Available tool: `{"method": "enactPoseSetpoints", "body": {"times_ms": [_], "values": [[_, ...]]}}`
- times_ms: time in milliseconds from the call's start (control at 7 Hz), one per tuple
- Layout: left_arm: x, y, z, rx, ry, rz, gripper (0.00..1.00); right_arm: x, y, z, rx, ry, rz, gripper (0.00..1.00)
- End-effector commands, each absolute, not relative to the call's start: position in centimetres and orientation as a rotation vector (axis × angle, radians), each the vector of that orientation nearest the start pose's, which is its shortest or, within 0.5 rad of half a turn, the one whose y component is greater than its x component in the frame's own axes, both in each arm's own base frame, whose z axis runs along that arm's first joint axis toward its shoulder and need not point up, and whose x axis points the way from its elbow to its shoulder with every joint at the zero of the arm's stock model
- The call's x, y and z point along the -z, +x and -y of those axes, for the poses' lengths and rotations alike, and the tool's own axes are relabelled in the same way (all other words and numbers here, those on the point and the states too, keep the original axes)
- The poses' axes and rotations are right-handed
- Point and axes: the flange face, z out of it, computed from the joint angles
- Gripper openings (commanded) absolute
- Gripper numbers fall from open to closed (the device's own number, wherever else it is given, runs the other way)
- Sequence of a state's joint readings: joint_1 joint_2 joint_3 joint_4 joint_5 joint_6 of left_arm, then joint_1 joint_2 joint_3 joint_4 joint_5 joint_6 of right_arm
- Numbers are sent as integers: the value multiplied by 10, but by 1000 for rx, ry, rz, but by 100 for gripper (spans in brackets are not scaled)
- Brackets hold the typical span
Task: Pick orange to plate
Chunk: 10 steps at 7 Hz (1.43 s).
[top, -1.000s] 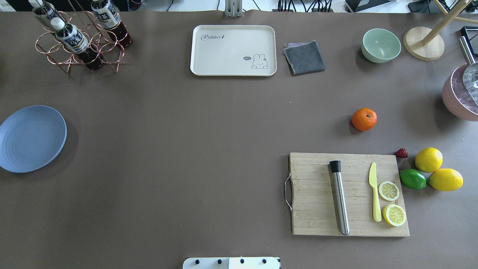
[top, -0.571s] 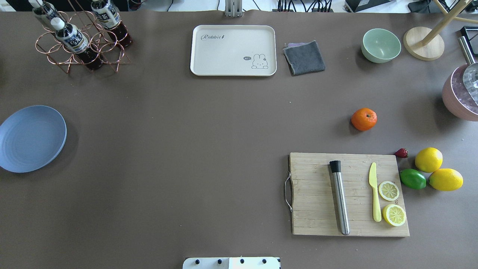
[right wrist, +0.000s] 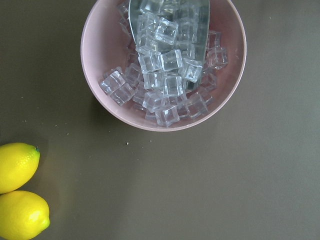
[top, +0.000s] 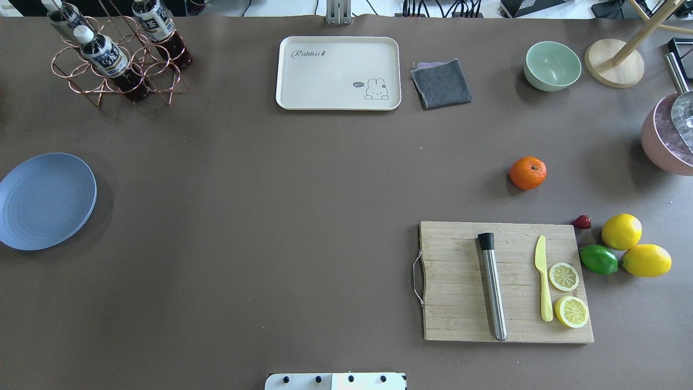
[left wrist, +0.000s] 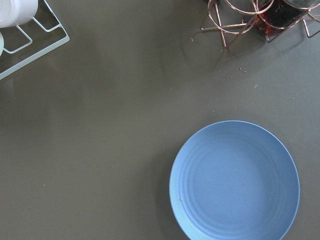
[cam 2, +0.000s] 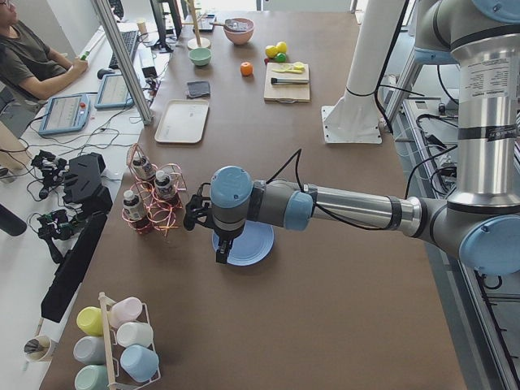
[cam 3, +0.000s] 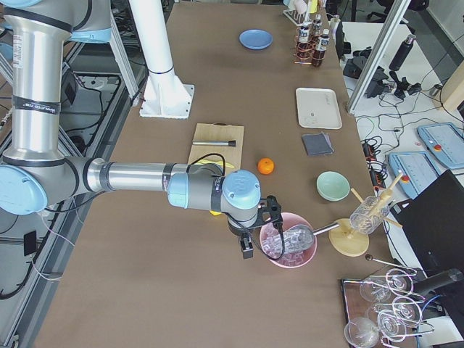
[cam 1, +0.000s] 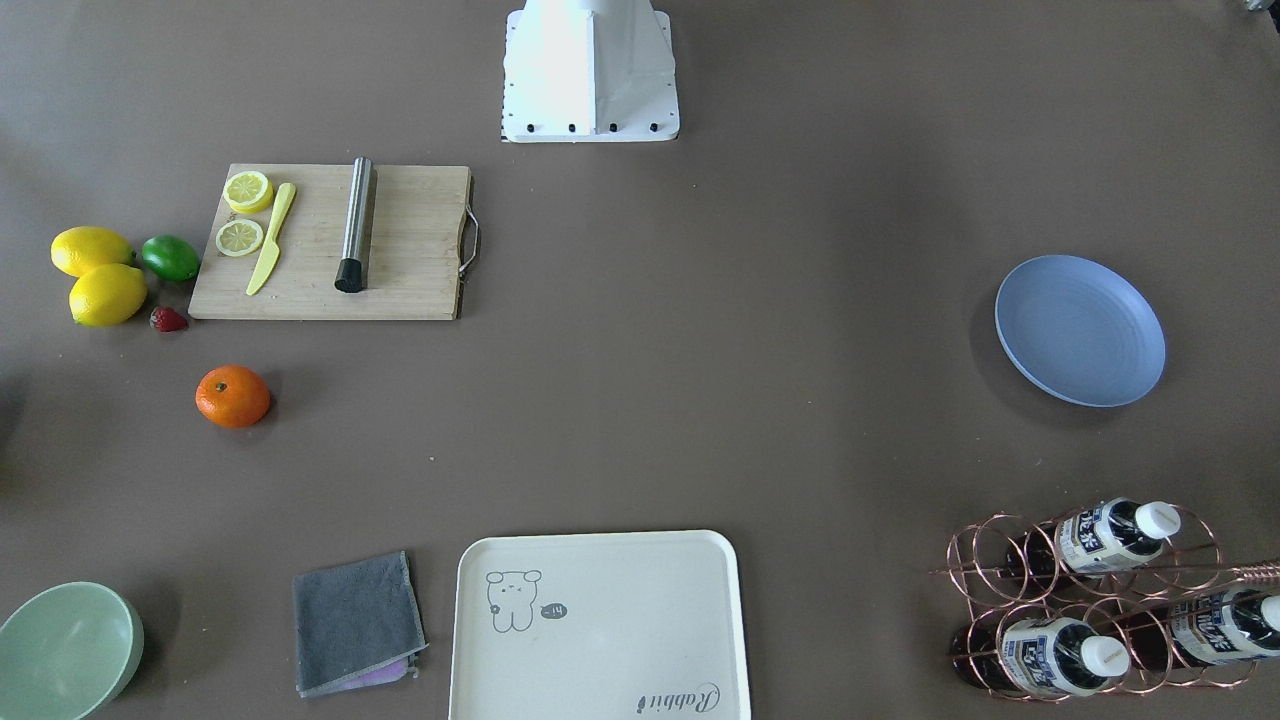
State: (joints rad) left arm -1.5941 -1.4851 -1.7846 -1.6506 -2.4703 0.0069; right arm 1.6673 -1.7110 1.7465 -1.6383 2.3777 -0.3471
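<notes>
The orange lies alone on the brown table, beyond the cutting board on the right side; it also shows in the front view. The blue-grey plate sits bare at the far left edge. My left gripper hangs above the plate, showing only in the left side view, so I cannot tell its state. My right gripper hovers by the pink ice bowl, well short of the orange; I cannot tell whether it is open or shut.
A wooden cutting board carries a steel muddler, a yellow knife and lemon slices. Two lemons, a lime and a strawberry lie beside it. A cream tray, grey cloth, green bowl and bottle rack line the far edge.
</notes>
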Motion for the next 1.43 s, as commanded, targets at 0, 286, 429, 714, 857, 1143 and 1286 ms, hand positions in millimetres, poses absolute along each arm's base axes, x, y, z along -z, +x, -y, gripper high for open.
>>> {"method": "enactPoseSetpoints", "body": {"times_ms": [0, 286, 429, 714, 857, 1143, 1286], "values": [[-579, -66, 460, -75, 200, -899, 97, -643, 103, 421, 222, 145, 796, 100], [-597, -53, 465, -86, 158, -895, 96, -645, 102, 421, 222, 141, 795, 100], [-611, -37, 479, -79, 137, -898, 96, -646, 101, 420, 230, 141, 796, 100], [-668, 29, 495, -29, 162, -947, 96, -647, 96, 420, 229, 128, 798, 100], [-684, 54, 503, 9, 185, -931, 95, -646, 92, 422, 224, 118, 796, 100], [-687, 96, 500, 2, 178, -887, 89, -643, 65, 432, 233, 79, 795, 100], [-689, 100, 499, -3, 171, -884, 84, -642, 64, 433, 229, 78, 795, 100]]}}
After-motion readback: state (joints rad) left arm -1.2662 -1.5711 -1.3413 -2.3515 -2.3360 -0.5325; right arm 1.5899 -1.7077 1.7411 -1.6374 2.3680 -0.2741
